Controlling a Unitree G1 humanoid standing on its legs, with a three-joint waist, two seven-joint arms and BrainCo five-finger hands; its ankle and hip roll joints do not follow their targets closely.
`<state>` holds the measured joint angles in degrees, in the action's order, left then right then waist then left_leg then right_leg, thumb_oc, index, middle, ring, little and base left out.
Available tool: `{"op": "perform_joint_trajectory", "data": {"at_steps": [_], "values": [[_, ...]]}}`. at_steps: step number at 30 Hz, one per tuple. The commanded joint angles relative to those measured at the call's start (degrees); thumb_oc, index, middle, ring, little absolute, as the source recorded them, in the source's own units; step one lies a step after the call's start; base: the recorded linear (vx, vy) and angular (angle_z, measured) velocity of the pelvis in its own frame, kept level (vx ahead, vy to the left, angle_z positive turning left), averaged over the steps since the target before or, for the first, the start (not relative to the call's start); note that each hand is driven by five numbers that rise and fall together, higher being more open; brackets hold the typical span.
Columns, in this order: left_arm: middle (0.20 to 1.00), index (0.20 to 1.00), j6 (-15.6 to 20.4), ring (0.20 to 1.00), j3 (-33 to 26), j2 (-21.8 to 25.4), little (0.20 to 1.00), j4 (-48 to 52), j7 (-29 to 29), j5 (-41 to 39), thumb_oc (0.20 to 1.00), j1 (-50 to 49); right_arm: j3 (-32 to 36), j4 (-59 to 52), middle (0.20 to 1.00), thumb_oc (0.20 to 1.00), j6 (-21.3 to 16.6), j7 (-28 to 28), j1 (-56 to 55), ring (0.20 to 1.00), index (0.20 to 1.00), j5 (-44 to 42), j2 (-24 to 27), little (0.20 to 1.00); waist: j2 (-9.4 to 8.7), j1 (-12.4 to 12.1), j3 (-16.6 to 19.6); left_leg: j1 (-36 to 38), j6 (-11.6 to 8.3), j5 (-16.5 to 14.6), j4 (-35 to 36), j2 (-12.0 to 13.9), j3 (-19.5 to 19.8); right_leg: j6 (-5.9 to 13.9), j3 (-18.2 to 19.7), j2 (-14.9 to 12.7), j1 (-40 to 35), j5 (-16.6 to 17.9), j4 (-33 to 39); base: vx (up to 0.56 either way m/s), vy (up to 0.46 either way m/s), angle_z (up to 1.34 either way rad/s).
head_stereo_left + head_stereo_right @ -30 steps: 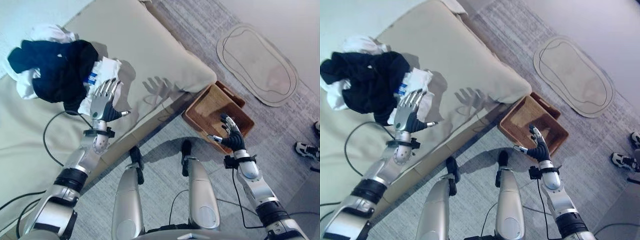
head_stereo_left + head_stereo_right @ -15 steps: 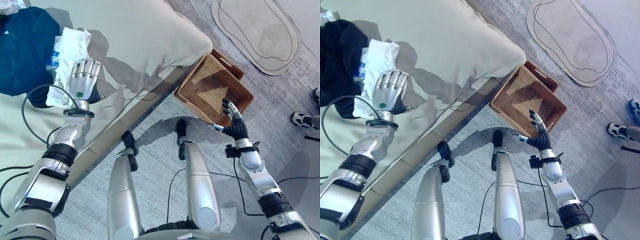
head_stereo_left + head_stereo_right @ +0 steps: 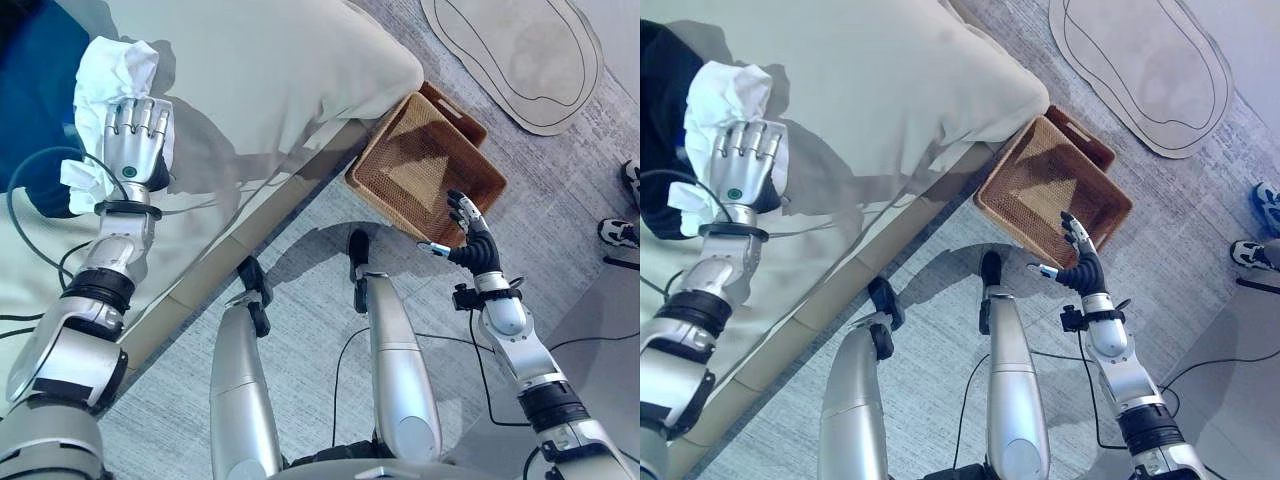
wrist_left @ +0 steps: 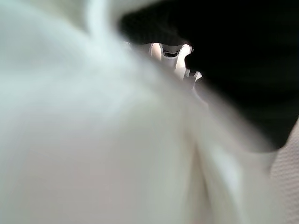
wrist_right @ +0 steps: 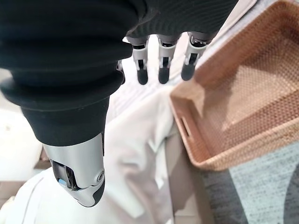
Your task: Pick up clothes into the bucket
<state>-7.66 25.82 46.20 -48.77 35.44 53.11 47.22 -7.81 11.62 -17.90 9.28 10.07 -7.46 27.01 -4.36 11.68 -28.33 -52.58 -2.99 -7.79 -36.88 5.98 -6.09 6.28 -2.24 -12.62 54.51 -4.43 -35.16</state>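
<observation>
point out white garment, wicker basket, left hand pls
white garment (image 3: 112,68): left eye view, on the bunched upper fold above the fingers.
wicker basket (image 3: 393,195): left eye view, on its near rim.
left hand (image 3: 131,145): left eye view, on the back of the hand, resting on the garment.

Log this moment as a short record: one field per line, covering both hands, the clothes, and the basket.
left hand: on the bed, fingers straight, resting on the white cloth
white cloth: crumpled, under and beyond the left hand
dark garment: beside the white cloth, on the bed
right hand: open, raised beside the basket's near edge, holding nothing
wicker basket: on the floor at the bed's corner, no clothes inside
task status: nothing picked up yet
</observation>
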Motion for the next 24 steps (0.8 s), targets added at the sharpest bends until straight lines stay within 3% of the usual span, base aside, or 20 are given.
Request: {"op": "perform_joint_trajectory", "data": {"at_steps": [1,16,24], "values": [[1.000,1.000,-1.2,1.000,-1.7,3.0,1.000,-1.0,2.4,0.1,1.000,-1.7,0.2,-3.3,1.000,1.000,-3.9,0.9,-3.4,1.000,1.000,-0.3,1.8,1.000,0.02,-0.5,6.1,-1.9,2.43,-2.9,-1.6,-1.5,-0.2,3.83,0.1,-0.9,0.4,5.8,6.6,0.09,-0.001,0.03],[1.000,1.000,-2.1,1.000,-4.4,5.9,1.000,-7.4,2.1,-4.9,1.000,-3.5,-0.3,-3.9,1.000,1.000,-4.0,0.6,-3.6,1.000,1.000,-1.0,1.6,1.000,-0.14,-0.8,7.5,-4.3,2.23,-2.9,-2.3,-1.4,0.5,3.59,-0.3,-1.0,2.4,5.9,6.6,0.00,0.000,0.00],[1.000,1.000,-2.2,1.000,-5.4,5.7,1.000,-10.2,-1.9,-5.8,1.000,-5.4,0.8,-3.7,1.000,1.000,-3.2,0.5,-4.1,1.000,1.000,-1.0,1.5,1.000,0.16,-1.0,7.9,-4.1,2.34,-2.7,-1.6,-1.3,0.4,3.77,-0.1,-1.0,2.6,6.3,7.1,0.00,0.000,0.00]]}}
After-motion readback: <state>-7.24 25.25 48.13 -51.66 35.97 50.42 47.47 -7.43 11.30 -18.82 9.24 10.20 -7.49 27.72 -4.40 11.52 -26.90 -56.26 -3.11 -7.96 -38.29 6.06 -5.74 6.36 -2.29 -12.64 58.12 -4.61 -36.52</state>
